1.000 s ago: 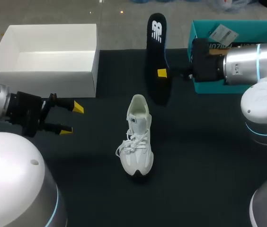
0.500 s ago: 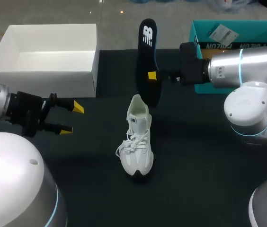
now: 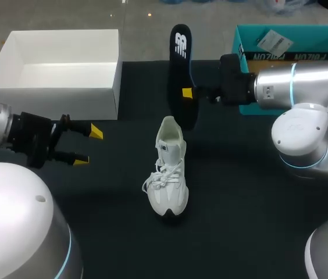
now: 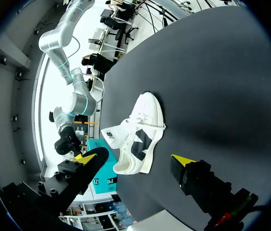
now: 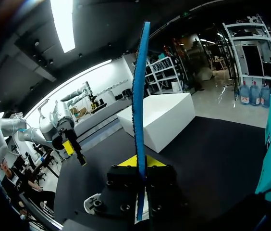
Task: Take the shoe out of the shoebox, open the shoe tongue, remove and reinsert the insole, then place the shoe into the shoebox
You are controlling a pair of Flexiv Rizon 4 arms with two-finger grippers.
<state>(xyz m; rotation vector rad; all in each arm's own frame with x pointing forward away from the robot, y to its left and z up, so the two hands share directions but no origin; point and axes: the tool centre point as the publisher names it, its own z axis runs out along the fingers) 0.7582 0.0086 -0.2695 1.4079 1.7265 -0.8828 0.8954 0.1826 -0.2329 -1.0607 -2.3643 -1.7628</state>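
R gripper [image 3: 186, 93], jaws apparently pinching the upright black foam insole [image 3: 179, 64], risks buckling it or toppling the unbraced white lace-up sneaker [image 3: 167, 174]; L gripper [image 3: 88, 145] hangs well apart, jaws spread.

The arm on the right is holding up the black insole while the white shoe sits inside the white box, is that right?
Not quite. The right gripper does hold the insole, but the white shoe is not inside the white box. The head view shows it standing on the dark table, outside the box.
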